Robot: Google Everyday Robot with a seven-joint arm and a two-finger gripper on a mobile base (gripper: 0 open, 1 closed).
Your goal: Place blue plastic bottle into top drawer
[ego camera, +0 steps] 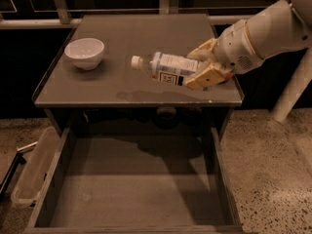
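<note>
Top drawer (136, 199): pulled out below the table's front edge, flat bottom bare. Clear bin (33, 172) on the floor, just left of the table's drawer.

Table (122, 35): grey top.

Blue plastic bottle (168, 68): over the table's front right part, lying sideways, white cap pointing left. It is lifted off the surface, its shadow cast apart near the table's front edge.

Gripper (197, 65): over the table's right side, tan fingers (207, 77) pinching the bottle's base end.

White bowl (85, 52): upright on the table's back left part, well apart from the bottle.
</note>
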